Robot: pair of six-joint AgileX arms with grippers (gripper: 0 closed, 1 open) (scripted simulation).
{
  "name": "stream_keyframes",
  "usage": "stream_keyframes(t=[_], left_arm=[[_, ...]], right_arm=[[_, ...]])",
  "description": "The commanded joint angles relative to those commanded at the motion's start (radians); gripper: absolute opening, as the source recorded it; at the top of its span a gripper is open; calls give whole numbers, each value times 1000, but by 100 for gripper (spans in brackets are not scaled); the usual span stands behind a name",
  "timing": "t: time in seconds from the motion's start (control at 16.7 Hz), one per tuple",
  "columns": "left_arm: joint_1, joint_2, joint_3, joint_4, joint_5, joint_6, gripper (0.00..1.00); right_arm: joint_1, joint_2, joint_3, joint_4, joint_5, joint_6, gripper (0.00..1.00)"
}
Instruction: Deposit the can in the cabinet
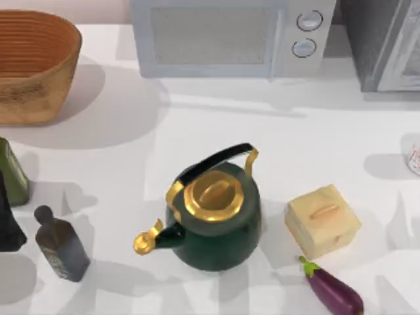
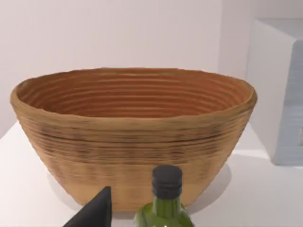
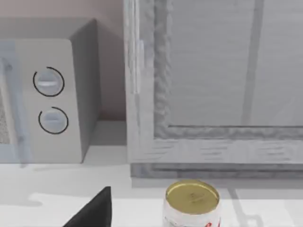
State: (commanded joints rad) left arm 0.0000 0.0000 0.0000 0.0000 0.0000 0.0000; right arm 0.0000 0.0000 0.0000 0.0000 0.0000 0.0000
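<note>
on the right wrist view a dark finger (image 3: 92, 210) of the right arm is poking in, near the can (image 3: 191, 203). i cannot tell if the right fingers are apart or together. the can is standing upright on the white bench (image 1: 262, 131), just in front of the cabinet (image 3: 213, 85), and nothing is holding it. its top is gold and its side is whitish with a bit of red. from above, the can (image 1: 415, 157) is sitting at the far right edge of the bench, and the cabinet (image 1: 387, 42) is at the far right corner. the cabinet door is looking shut.

on the left wrist view a dark finger (image 2: 94, 213) of the left arm is showing too, and i cannot tell if those fingers are apart or together. a green bottle (image 2: 165, 203) is standing close by it, with a big woven basket (image 2: 132, 137) behind.

a white microwave (image 1: 230, 36) is sitting at the far side, left of the cabinet. in the middle a green kettle (image 1: 213, 216) is sitting, with a tan box (image 1: 323, 220) and an eggplant (image 1: 331, 289) to its right.
</note>
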Motion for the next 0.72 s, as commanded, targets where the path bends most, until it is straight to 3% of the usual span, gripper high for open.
stream_keyframes(t=[0.36,0.72], left_arm=[[0,0,0,0,0,0,100],[0,0,0,0,0,0,100]], right_arm=[[28,103,18,90,13,14,100],[96,566,95,512,50,52,100]])
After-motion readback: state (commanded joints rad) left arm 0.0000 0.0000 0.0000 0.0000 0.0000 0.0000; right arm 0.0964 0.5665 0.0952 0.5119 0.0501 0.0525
